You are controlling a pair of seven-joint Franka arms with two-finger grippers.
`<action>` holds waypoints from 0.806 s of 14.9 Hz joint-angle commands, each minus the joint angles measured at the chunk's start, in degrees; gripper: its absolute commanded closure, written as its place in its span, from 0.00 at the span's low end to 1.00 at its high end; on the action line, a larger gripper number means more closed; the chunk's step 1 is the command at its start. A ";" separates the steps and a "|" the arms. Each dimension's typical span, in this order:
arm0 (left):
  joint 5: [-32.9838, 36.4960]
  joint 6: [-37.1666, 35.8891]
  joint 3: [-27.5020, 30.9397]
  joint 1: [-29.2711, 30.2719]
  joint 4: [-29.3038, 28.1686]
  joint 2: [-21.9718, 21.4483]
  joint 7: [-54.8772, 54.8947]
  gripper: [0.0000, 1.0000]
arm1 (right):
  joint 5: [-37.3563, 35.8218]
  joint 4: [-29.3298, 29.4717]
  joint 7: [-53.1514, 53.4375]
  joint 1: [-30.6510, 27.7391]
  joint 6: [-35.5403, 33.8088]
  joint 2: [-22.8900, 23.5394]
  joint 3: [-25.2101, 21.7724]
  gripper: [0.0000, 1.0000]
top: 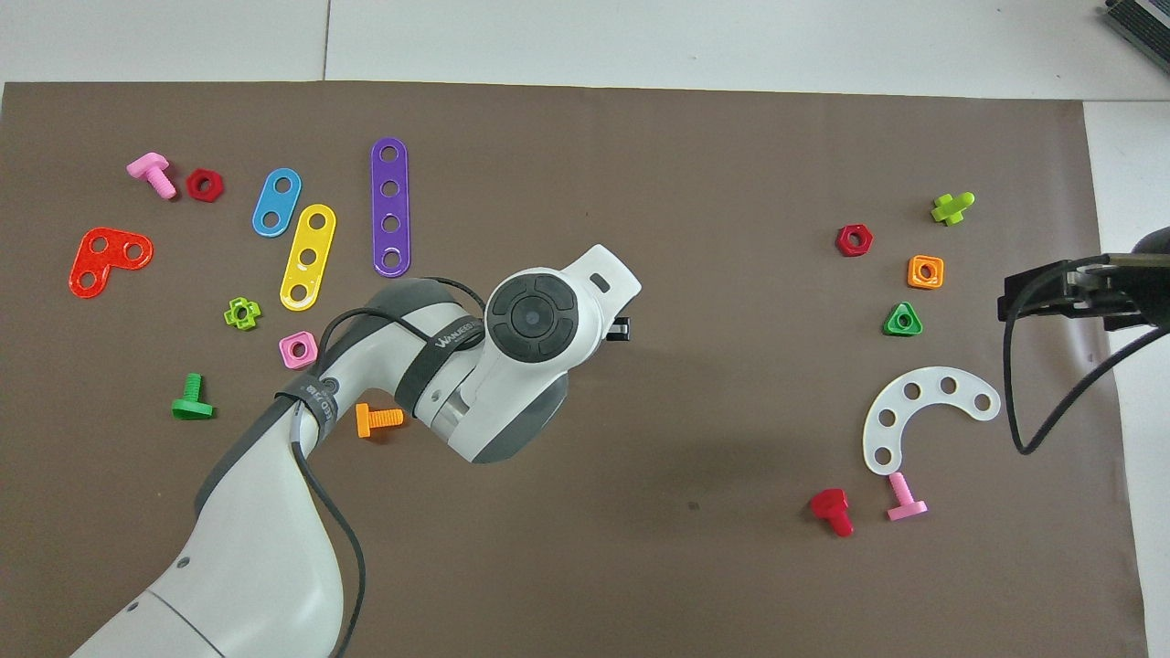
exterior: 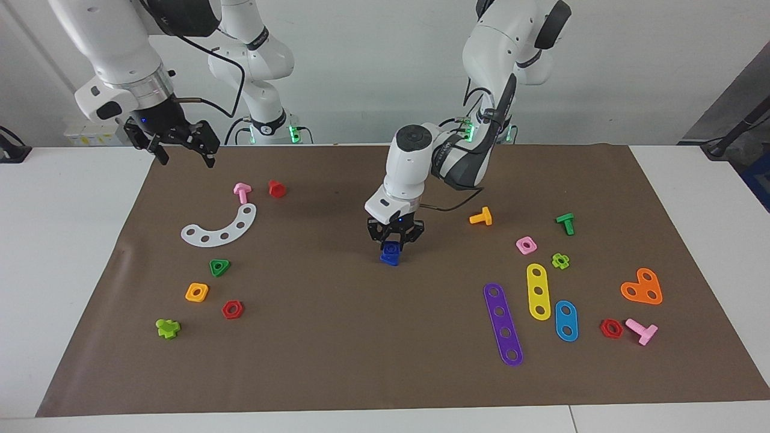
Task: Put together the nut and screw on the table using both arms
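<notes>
- Left hand low at mid-mat, fingers pinching the nut.
- Nut directly above the screw, which rests on the surface just below, shaft seemingly up.
- Right hand waiting spread, well apart from the screw.

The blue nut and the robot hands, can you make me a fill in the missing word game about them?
1. The left gripper is over the ____ nut.
2. The nut sits on top of the blue ____.
3. The right gripper, waiting, hangs over the mat's ____.
4. The orange screw lies on the ____.

Missing words: blue; screw; edge; mat
</notes>
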 commanded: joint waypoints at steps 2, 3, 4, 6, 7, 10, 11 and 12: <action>1.23 2.22 0.34 -0.09 -1.38 -0.33 0.33 0.41 | -0.14 -0.92 -1.75 -0.10 0.02 -0.80 0.07 0.00; 1.23 2.57 0.34 0.00 -1.38 -0.33 0.33 0.24 | -0.14 -0.83 -1.75 -0.10 0.02 -0.89 0.07 0.00; 1.23 2.66 0.34 0.00 -1.30 -0.33 0.33 0.11 | -0.14 -0.83 -1.75 -0.10 0.02 -0.89 -0.02 0.00; 1.23 2.05 0.43 0.09 -0.77 -0.33 0.33 0.00 | -0.14 -0.92 -1.75 -0.10 0.02 -0.80 -0.02 0.00; 1.23 1.79 0.43 0.09 -0.59 -0.42 0.24 0.00 | -0.14 -0.83 -1.75 -0.10 0.02 -0.89 -0.02 0.00; 1.14 -0.23 0.43 0.53 -0.59 -2.00 0.41 0.00 | -0.14 -0.83 -1.75 -0.10 0.02 -0.89 -0.02 0.00; 1.23 -1.28 0.43 1.31 -0.94 -3.40 0.50 0.00 | -0.14 -0.83 -1.75 -0.10 0.02 -0.89 -0.02 0.00; 1.14 -3.12 0.43 1.58 -1.12 -4.80 0.50 0.00 | -0.14 -0.83 -1.75 -0.10 0.02 -0.89 -0.02 0.00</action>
